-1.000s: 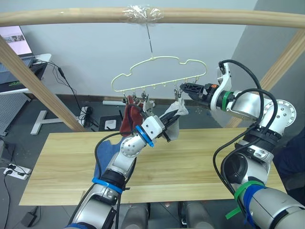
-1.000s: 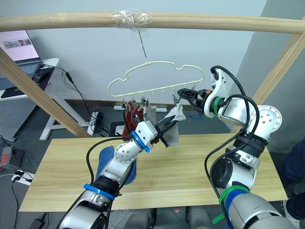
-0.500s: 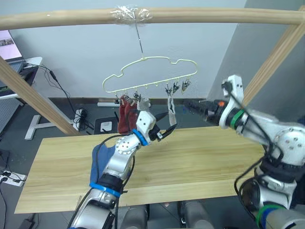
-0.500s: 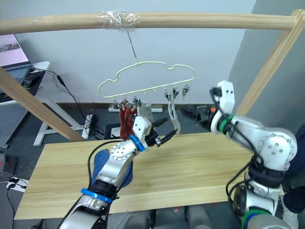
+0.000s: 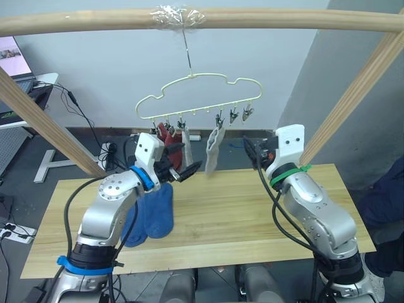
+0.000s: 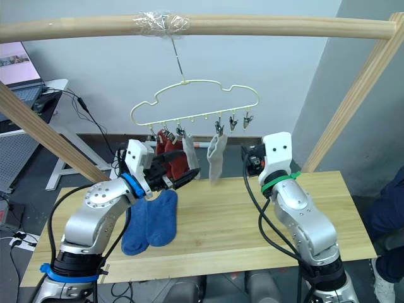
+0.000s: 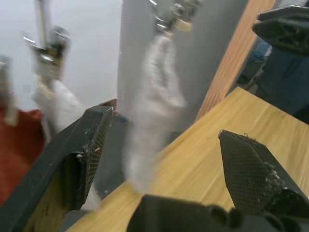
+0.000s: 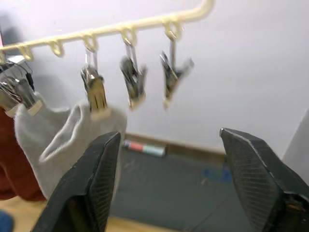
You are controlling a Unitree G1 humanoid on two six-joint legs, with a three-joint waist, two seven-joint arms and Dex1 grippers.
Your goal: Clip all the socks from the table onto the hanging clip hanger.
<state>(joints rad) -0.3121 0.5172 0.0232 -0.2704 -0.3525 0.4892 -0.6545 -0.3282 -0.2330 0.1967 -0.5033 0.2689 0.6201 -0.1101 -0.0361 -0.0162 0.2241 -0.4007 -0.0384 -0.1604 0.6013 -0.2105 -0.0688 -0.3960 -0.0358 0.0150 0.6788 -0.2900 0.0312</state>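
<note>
2 blue socks point(image 6: 150, 219) on the table point(image 6: 240, 221); 4 clipped to clip hanger point(image 6: 196, 104). Jaws of left gripper point(image 7: 164, 159) and right gripper point(image 8: 169, 179) wide, empty

A thick round wooden pole point(image 5: 284, 17) runs across overhead, with a wad of clear tape point(image 5: 176, 12) wrapped round its middle. Two slanted wooden struts brace it — one on the left point(image 5: 47, 123), one on the right point(image 5: 356, 95). Behind stands a plain pale grey-white wall point(image 5: 101, 69), meeting a darker grey wall panel point(image 5: 315, 82) on the right. The floor is dark grey point(image 5: 25, 170). At far left a white desk point(image 5: 44, 79) carries a lit laptop screen point(image 5: 14, 55), black cables point(image 5: 85, 120) trailing down towards a white power strip point(image 5: 12, 228) on the floor.
</note>
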